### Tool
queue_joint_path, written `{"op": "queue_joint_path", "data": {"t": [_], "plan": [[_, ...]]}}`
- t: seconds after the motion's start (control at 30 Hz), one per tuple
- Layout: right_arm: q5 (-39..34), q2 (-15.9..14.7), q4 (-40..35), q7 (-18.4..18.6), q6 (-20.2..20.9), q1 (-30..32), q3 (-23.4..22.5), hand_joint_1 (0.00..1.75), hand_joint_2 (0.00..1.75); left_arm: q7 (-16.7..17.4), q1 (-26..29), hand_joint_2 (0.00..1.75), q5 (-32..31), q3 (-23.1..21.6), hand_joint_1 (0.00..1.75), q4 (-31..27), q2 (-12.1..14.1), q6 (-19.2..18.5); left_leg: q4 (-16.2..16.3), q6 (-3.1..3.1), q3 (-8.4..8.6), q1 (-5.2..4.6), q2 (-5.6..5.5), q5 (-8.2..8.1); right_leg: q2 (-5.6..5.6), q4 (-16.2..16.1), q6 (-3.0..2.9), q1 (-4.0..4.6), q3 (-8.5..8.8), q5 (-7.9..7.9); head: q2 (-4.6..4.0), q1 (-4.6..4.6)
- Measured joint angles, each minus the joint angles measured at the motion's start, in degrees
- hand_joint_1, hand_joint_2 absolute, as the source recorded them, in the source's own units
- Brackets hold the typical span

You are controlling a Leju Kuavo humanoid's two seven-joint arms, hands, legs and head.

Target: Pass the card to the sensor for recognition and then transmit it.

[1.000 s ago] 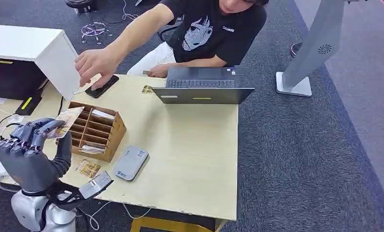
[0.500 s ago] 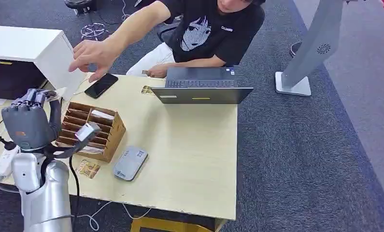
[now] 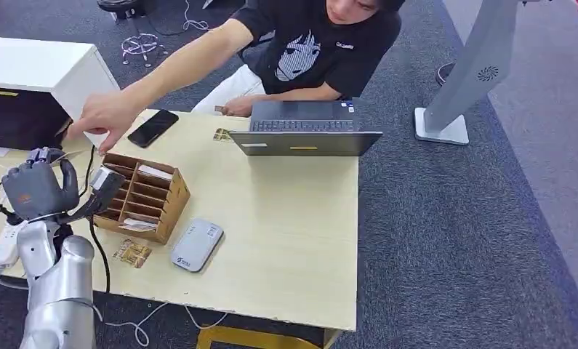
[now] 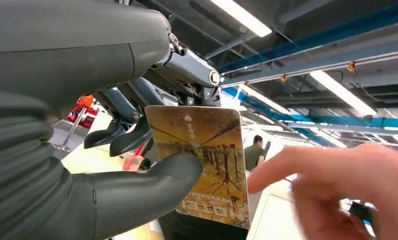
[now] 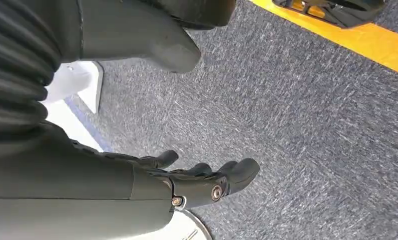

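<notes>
Card held up at the table's left end

Left hand (image 3: 37, 190) pinches the card (image 4: 204, 162) between thumb and fingers; a person's hand (image 3: 102, 120) reaches just beside it (wooden sorter box (image 3: 142, 195) alongside); right hand (image 5: 196, 177) hangs with fingers apart, holding nothing

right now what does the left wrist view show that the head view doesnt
Left wrist view alone: the card, a yellowish printed picture, pinched under the thumb, and ceiling lights overhead.

Head view alone: the wooden sorter box, grey card reader, phone, laptop and tabletop.

Both: the left hand raised, and the person's hand reaching toward it.
</notes>
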Motion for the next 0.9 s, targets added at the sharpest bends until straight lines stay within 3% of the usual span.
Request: {"op": "queue_joint_path", "data": {"t": [0.67,0.7,0.73,0.9], "plan": [[0.90,0.00,-0.07,0.52,0.04,-0.37,0.00,0.00,1.75,0.06,-1.32,1.75,0.02,0.22,1.75,2.77,0.72,0.02,0.00,-0.01,-0.01,0.02,0.26,-0.01,0.27,0.02,-0.01,0.02,-0.13,0.04,0.00,0.00],[0.90,0.00,-0.09,0.52,0.04,-0.38,0.00,0.00,1.75,-0.02,-1.41,1.75,0.11,0.22,0.19,2.84,0.72,0.02,0.00,-0.01,-0.01,0.02,0.30,-0.01,0.31,0.02,-0.02,0.02,-0.14,0.04,0.00,0.00],[0.92,0.00,-0.09,0.52,0.04,-0.40,0.00,0.00,1.75,-0.20,-1.52,1.75,0.41,0.22,0.00,2.90,0.72,0.02,0.00,-0.01,-0.01,0.02,0.35,-0.01,0.35,0.02,-0.02,0.02,-0.16,0.04,0.00,-0.02],[0.92,0.00,-0.09,0.52,0.07,-0.48,-0.28,0.00,1.75,-1.79,-2.18,1.75,4.77,0.26,0.00,3.67,0.70,0.02,-0.01,-0.01,-0.04,0.02,0.25,-0.01,0.28,0.02,-0.02,0.02,-0.21,0.04,0.00,0.00]]}}
